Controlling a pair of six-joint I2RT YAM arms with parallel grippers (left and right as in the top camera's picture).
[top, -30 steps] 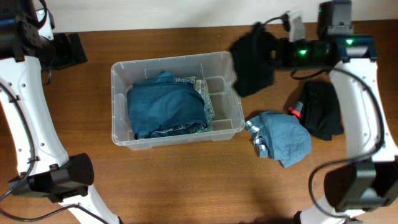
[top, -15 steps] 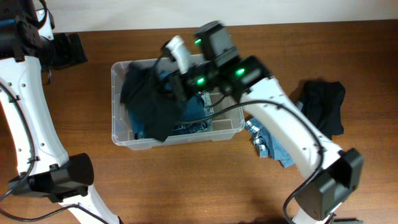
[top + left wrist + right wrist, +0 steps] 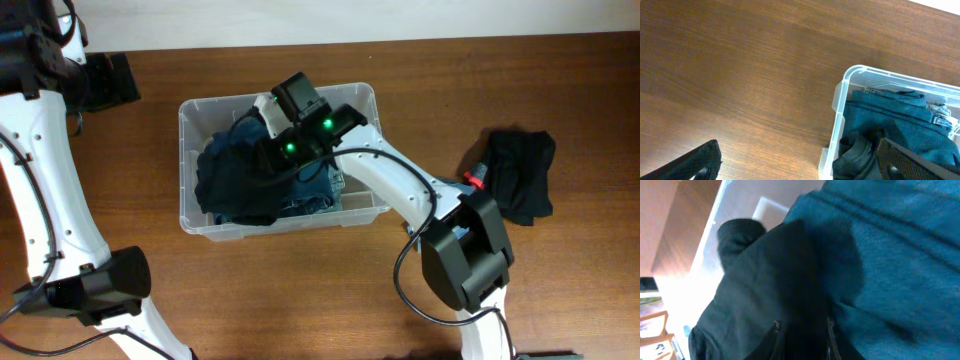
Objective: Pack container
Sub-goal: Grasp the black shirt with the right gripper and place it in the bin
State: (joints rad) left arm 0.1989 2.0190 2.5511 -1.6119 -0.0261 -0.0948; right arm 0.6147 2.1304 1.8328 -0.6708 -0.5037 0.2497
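The right gripper (image 3: 802, 330) is down inside the large clear plastic rectangular storage bin (image 3: 300, 224), its jaws drawn narrow and pinching a fold of the limp black cloth garment (image 3: 232, 185). One end wall of the bin stands some way past the fingertips and the long walls run well off on either side, so fair free room is left around them. Beside and beneath these jaws lies the folded blue denim garment (image 3: 900, 255), touching the black one. The left gripper (image 3: 797, 152) hangs over bare wood, jaws spread wide with nothing between them; the bin's rounded corner shows ahead of them, toward the right-hand finger, with open table ahead and to the other side. The brown wooden table (image 3: 300, 300) ends at a pale wall (image 3: 300, 25). Well behind the right jaws, beyond the arm, lie a crumpled black garment (image 3: 520, 175) and a small red item (image 3: 476, 179) at its edge. The bin is see-through, with a rolled rim and rounded corners, and is mostly filled with cloth
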